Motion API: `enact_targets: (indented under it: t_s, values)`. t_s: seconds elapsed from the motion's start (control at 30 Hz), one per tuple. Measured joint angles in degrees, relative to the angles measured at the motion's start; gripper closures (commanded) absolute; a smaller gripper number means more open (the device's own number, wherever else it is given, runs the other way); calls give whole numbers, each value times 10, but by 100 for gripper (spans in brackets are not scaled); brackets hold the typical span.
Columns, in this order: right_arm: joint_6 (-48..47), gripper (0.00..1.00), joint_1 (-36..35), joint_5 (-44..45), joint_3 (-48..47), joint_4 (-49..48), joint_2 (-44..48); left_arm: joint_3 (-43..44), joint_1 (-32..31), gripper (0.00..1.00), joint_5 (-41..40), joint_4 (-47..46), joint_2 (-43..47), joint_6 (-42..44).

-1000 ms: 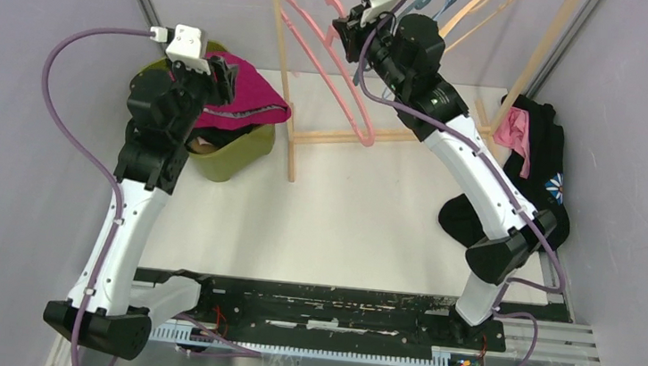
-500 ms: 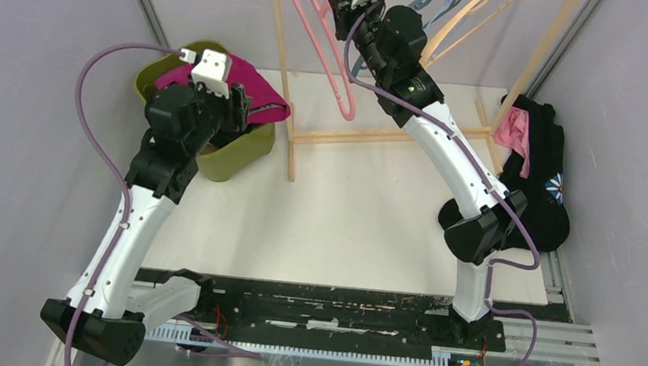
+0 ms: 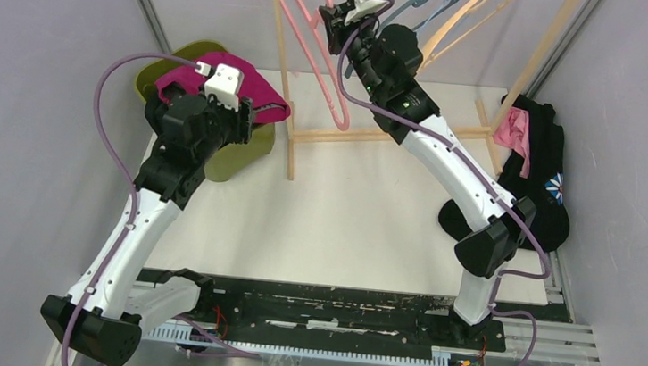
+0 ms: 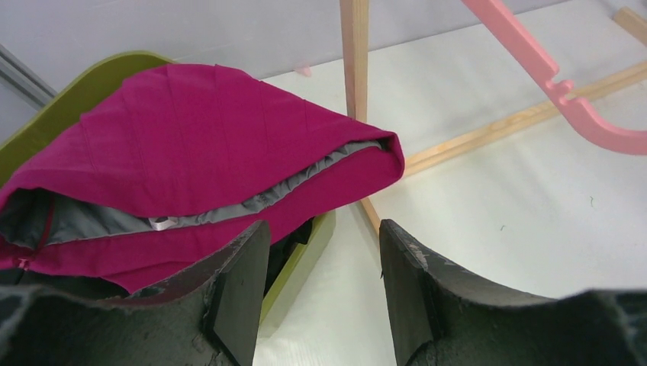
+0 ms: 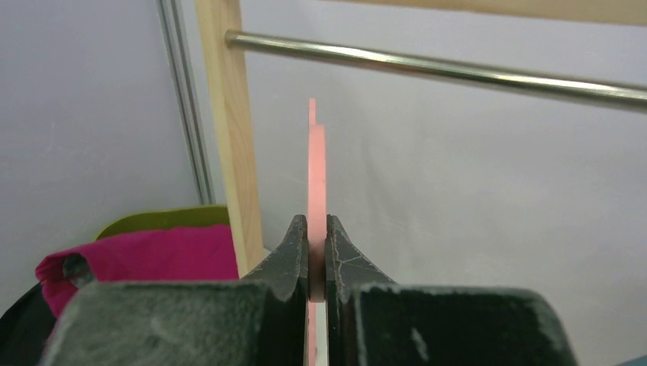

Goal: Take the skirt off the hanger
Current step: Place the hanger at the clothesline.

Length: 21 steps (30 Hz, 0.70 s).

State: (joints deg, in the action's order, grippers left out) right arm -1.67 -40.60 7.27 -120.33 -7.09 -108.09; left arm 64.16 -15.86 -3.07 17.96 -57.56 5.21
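Observation:
The magenta skirt (image 3: 265, 104) with grey lining lies draped over the green basket (image 3: 237, 159) at the back left, off the hanger; it also shows in the left wrist view as skirt (image 4: 191, 145). My left gripper (image 4: 324, 236) hovers open over the basket's right edge, nothing between its fingers. High at the back, my right gripper (image 5: 317, 229) is shut on the thin pink hanger (image 5: 317, 168). The bare hanger (image 3: 303, 33) hangs down from the grip beside the rack's left post, below the metal rail (image 5: 458, 69).
The wooden rack (image 3: 283, 62) stands at the back middle, its base bars on the table (image 3: 344, 212). More hangers (image 3: 463, 4) sit at its top right. A pile of black clothes (image 3: 541, 168) with a pink cloth (image 3: 516, 130) lies at the right edge.
My right gripper has held the pink hanger about where it was, near the rack's rail. My left arm has come down, jaws still open.

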Motion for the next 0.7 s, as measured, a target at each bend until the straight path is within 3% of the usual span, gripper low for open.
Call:
enact_targets:
  t_s: [0.27,0.7]
  values:
    - [-29,99,-22,11,37,2,30,-5,-19,38,0,0,0,0]
    - [-63,99,-23,55,-71,-23,-13,-5,-23,38,-4,10,6,9]
